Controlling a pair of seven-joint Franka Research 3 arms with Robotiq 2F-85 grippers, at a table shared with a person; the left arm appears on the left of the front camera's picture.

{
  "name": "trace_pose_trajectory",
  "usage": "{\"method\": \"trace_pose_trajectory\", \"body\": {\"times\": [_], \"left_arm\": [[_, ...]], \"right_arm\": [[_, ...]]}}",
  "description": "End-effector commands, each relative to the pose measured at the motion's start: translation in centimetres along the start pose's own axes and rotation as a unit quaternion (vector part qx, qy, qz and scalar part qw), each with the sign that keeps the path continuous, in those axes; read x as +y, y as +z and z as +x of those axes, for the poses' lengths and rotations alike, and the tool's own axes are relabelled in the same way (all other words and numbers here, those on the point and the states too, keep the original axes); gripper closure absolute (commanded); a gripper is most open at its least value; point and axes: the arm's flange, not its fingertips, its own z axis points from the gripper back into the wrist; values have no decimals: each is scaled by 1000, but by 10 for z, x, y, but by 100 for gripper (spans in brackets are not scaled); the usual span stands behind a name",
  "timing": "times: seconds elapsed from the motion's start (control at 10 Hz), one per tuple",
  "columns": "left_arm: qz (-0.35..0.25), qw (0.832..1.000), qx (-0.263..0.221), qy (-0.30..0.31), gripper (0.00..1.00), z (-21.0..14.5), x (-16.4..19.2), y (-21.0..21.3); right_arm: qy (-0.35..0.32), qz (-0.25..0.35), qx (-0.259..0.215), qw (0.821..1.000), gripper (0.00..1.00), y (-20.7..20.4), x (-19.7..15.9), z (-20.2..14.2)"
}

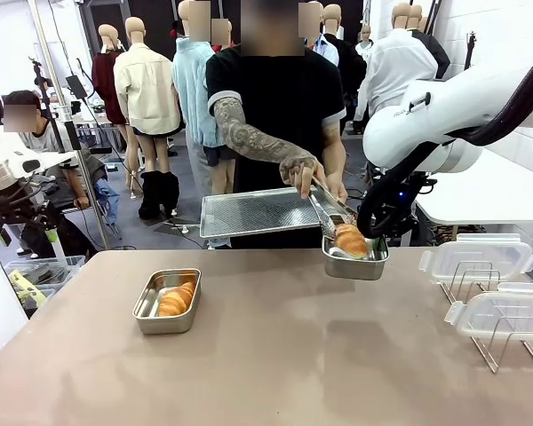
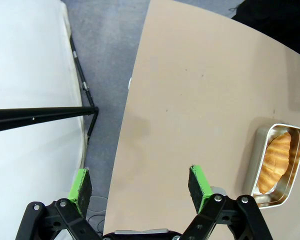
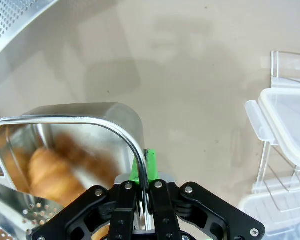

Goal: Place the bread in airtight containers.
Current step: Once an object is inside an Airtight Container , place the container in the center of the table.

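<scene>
One steel tin (image 1: 167,306) stands on the table's left half with a croissant (image 1: 176,299) inside; the left wrist view has that tin (image 2: 260,165) and croissant (image 2: 276,161) at its right edge. My left gripper (image 2: 140,184) hangs open over the table's left edge, holding nothing. My right gripper (image 3: 144,172) is shut on the rim of a second tin (image 3: 90,120), holding it near the table's far edge (image 1: 355,264). A person's tongs (image 1: 324,211) rest on a croissant (image 1: 351,240) in this tin; the right wrist view shows that croissant (image 3: 50,175) blurred.
The person's other hand holds a flat perforated tray (image 1: 258,213) behind the far edge. Two clear lids (image 1: 480,257) (image 1: 506,312) lean in a wire rack (image 1: 506,351) at the right. The table's middle and front are bare.
</scene>
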Motion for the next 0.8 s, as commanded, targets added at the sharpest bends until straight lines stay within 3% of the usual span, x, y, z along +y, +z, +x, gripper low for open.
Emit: {"method": "trace_pose_trajectory", "body": {"times": [0.0, 0.7], "left_arm": [[5, 1000, -1, 1, 0, -3, 0, 2], [5, 1000, -1, 1, 0, -3, 0, 2]], "right_arm": [[6, 2, -1, 1000, 100, 2, 0, -1], [6, 2, -1, 1000, 100, 2, 0, -1]]}}
